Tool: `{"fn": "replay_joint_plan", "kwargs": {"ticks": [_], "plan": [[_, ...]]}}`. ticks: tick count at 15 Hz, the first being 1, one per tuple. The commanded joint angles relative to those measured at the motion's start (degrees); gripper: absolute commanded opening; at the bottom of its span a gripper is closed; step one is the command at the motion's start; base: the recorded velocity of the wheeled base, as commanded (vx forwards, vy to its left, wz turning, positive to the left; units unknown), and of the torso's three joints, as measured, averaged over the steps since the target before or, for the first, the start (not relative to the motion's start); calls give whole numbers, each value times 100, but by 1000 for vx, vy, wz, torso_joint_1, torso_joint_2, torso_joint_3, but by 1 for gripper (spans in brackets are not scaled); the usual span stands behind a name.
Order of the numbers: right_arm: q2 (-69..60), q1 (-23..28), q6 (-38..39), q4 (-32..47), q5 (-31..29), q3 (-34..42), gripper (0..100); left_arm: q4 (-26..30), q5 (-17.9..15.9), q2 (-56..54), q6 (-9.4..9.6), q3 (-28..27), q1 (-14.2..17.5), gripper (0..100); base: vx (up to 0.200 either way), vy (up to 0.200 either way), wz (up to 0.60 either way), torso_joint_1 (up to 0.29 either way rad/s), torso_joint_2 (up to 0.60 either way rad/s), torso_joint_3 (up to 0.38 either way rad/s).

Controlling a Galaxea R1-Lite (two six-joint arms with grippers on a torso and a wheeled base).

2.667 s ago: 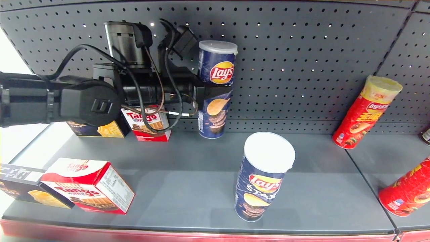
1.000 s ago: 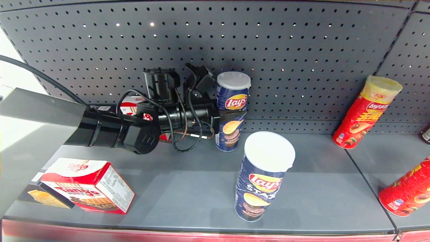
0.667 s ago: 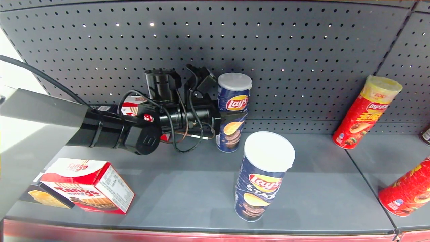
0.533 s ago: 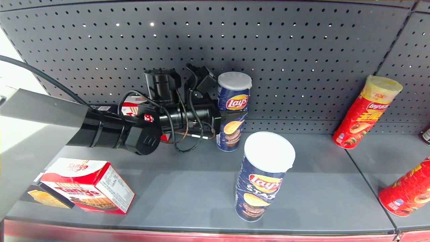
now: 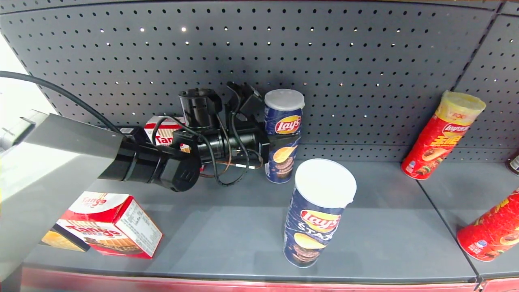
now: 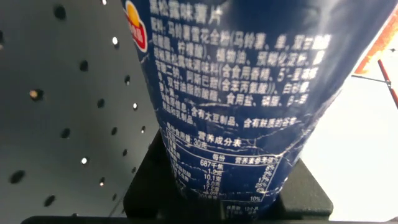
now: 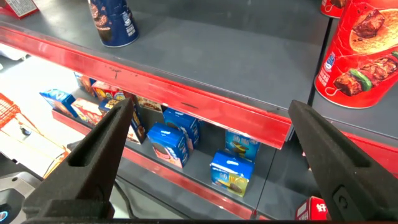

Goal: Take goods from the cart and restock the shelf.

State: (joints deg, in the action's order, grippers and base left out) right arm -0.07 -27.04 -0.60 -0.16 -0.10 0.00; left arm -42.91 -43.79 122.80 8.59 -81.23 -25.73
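A blue chips can (image 5: 284, 115) with a clear lid stands upright at the back of the grey shelf (image 5: 227, 227), close to the pegboard. My left gripper (image 5: 285, 140) is shut on its middle, coming in from the left. In the left wrist view the blue chips can (image 6: 242, 93) sits close up between the dark fingers (image 6: 146, 186); whether its base rests on the shelf I cannot tell. A second blue can (image 5: 318, 211) stands near the front edge. My right gripper (image 7: 217, 155) hangs open with nothing in it, in front of and below the shelf's red lip (image 7: 186, 93).
Two wafer boxes (image 5: 109, 223) lie at the front left and another wafer box (image 5: 164, 132) stands behind my left arm. A red can (image 5: 442, 134) stands near the pegboard at the right; another red can (image 5: 492, 231) stands at the far right. Blue boxes (image 7: 230, 165) sit on a lower shelf.
My left arm has brought the blue can down and to the right, toward the back of the shelf. In the last half second it shifted slightly further right.
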Motion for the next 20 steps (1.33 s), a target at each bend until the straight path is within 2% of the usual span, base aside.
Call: {"fn": "replay_joint_plan", "kwargs": {"ticks": [1, 6, 7, 10, 11, 13, 14, 17, 20], "plan": [[7, -3, 7, -2, 1, 0, 100, 2, 2, 51, 2, 10, -11, 0, 0, 0, 0, 0, 0, 0], [7, -3, 7, -2, 1, 0, 100, -244, 2, 131, 2, 230, -11, 0, 0, 0, 0, 0, 0, 0], [7, -3, 7, -2, 1, 0, 100, -314, 2, 131, 2, 309, -11, 100, 0, 0, 0, 0, 0, 0], [7, -3, 7, -11, 1, 0, 100, -306, 2, 104, -24, 335, -2, 100, 0, 0, 0, 0, 0, 0], [7, -3, 7, -2, 1, 0, 100, -288, 2, 95, -77, 318, -2, 100, 0, 0, 0, 0, 0, 0], [7, -12, -2, -2, 1, 0, 100, -270, 2, -36, -315, 265, -2, 100, 0, 0, 0, 0, 0, 0], [7, -12, 7, -2, 1, 0, 100, -147, 2, -142, -358, 248, -2, 100, 0, 0, 0, 0, 0, 0], [7, -12, 7, -2, 1, 0, 100, 433, 2, -493, -367, 212, -2, 100, 0, 0, 0, 0, 0, 0], [7, -12, -2, -11, 1, 0, 100, 591, 2, -731, -367, 195, 25, 100, 0, 0, 0, 0, 0, 0]]}}
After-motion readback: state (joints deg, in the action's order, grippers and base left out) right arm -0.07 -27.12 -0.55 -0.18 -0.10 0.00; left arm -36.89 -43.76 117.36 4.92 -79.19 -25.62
